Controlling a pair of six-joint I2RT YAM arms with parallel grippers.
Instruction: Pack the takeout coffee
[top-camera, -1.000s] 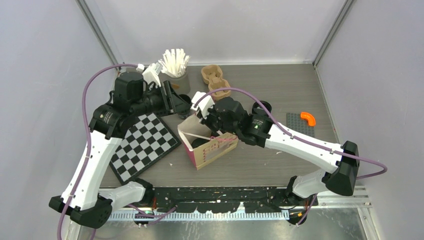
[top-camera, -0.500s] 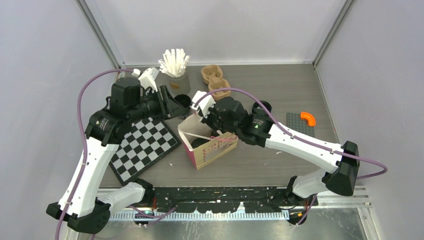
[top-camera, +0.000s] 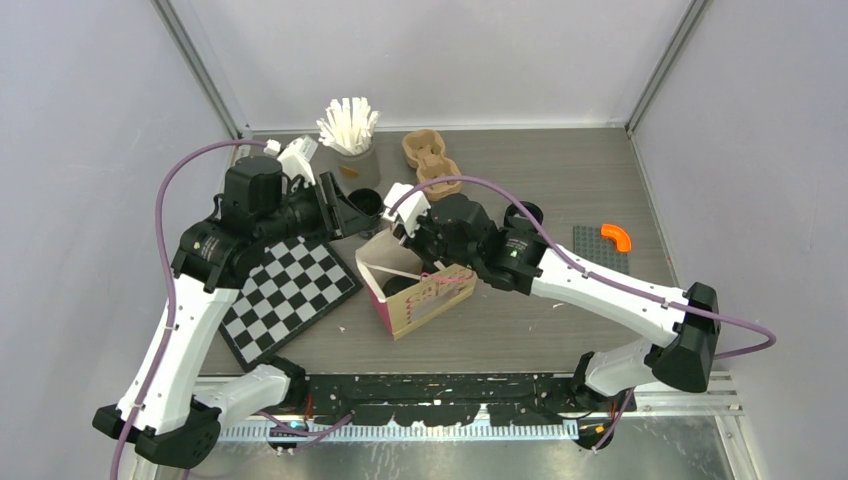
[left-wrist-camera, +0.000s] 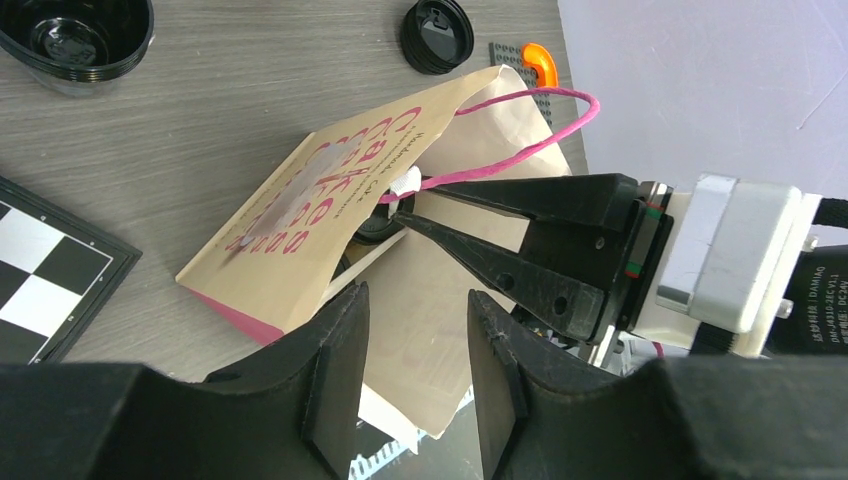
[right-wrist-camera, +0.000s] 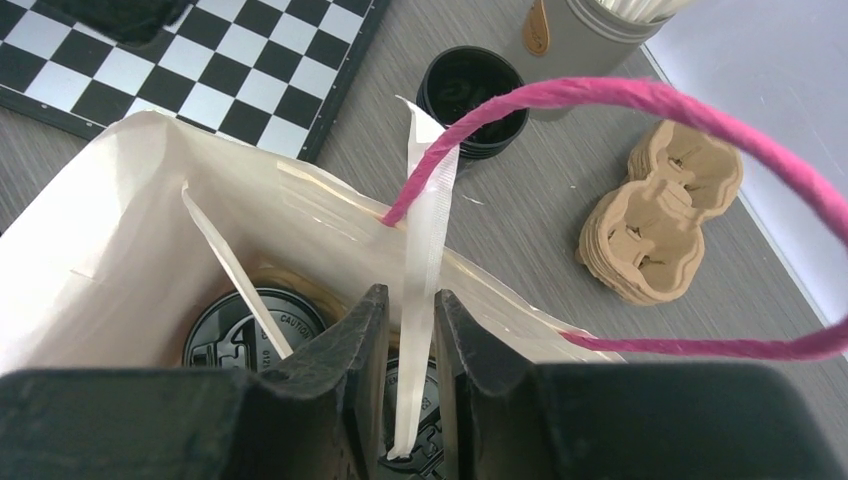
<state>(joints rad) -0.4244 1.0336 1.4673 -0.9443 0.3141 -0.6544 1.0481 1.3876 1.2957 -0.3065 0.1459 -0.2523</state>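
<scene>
Seemingly right jaws parted around white strip (right-wrist-camera: 427, 240); lidded cup (right-wrist-camera: 245, 325) in bag (right-wrist-camera: 110, 200).

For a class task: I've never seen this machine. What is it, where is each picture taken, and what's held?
Two robot arms stand on a table. One picture looks down from above; the others come from a camera on each wrist. On the table: a paper bag, chessboard, grey cup of white sticks, pulp carriers, a loose black lid, stacked black cups. Black cup lids show inside the bag. The right fingers are parted around a white strip at the bag's mouth; the left fingers are open, empty.
</scene>
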